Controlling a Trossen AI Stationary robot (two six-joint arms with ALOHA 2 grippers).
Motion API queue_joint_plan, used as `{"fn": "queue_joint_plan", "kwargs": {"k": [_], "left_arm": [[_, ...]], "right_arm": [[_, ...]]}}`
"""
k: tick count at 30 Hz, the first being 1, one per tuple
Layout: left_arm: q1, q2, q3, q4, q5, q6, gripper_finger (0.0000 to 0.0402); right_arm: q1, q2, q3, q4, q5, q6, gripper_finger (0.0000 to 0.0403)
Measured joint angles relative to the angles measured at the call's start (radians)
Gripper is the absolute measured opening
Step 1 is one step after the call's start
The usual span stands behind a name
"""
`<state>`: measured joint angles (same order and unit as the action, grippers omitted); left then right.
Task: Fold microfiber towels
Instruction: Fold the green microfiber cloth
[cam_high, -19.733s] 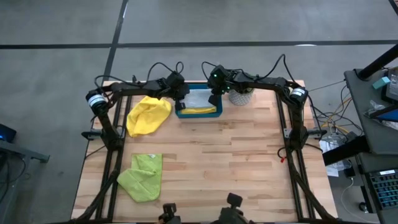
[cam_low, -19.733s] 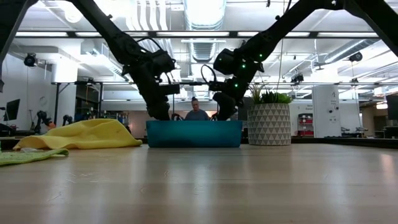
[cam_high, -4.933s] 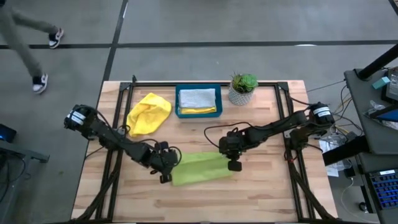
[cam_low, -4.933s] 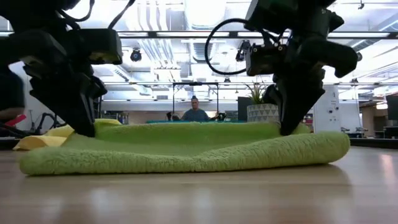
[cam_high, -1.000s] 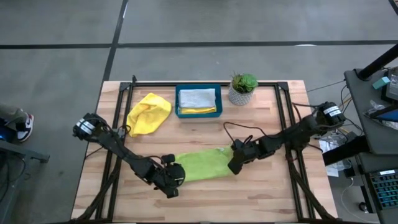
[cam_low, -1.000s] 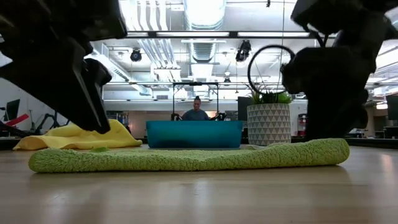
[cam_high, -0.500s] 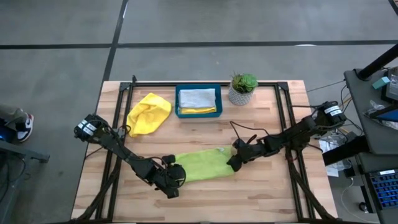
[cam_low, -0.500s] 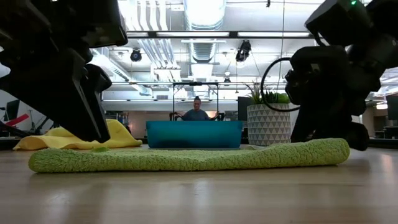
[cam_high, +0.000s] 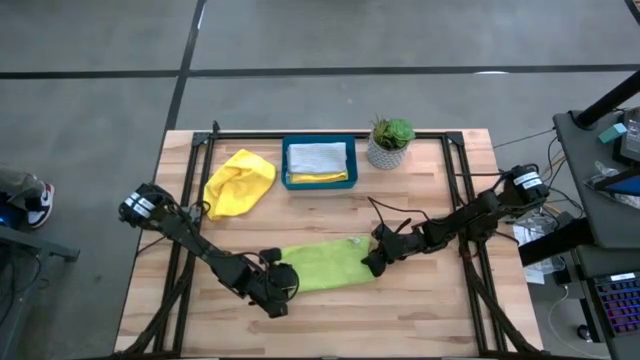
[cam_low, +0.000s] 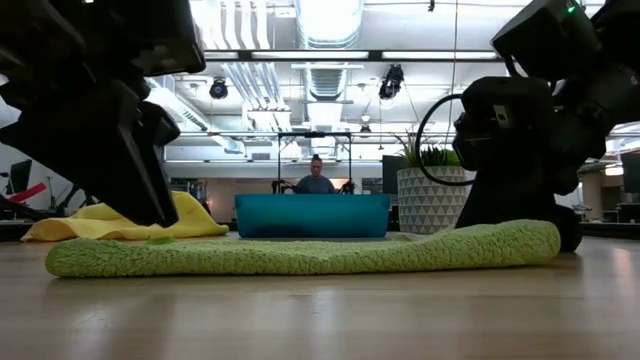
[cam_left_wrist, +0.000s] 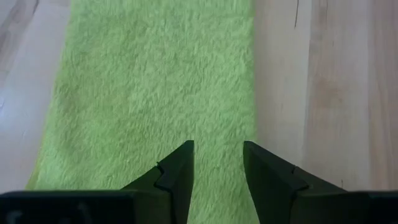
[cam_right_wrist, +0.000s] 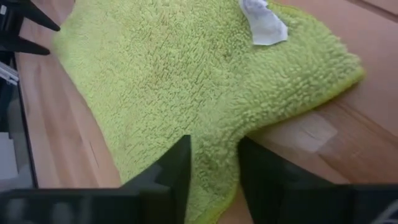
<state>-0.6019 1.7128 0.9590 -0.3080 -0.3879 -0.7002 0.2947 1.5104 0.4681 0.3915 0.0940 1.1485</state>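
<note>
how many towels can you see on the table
4: a lime green towel near the front between both arms, a crumpled yellow towel left of the teal tray, and a grey towel and yellow one in it. More may be hidden.

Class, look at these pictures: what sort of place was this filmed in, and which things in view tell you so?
Probably a robotics lab or workshop. Exposed ceiling ducts and strip lights hang over an open hall, a person sits behind the wooden table, and cabled equipment stands beside it.
</note>
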Motion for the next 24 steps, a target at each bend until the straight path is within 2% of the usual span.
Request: {"fn": "queue_joint_plan", "kwargs": {"k": [7,11,15,20,24], "left_arm": [[-0.001,-0.045,0.000,-0.131,0.018,0.000,0.0123],[-0.001,-0.061,-0.007,-0.163,0.016,0.000,0.0123],[-0.001,-0.063,-0.017,-0.164,0.016,-0.001,0.0123],[-0.001,-0.063,-0.030,-0.136,0.003,0.000,0.0123],[0.003,-0.050,-0.033,-0.102,-0.068,0.003,0.0123]], "right_arm": [[-0.001,-0.034,-0.003,-0.024,0.012,-0.050,0.0018],[-0.014,-0.086,-0.003,-0.093,0.011,-0.069,0.0011],[-0.041,-0.170,0.010,-0.247,0.014,-0.099,0.0009],[-0.082,-0.296,0.082,-0.568,0.014,-0.167,0.0009],[-0.113,-0.354,0.182,-0.854,0.021,-0.209,0.0009]]}}
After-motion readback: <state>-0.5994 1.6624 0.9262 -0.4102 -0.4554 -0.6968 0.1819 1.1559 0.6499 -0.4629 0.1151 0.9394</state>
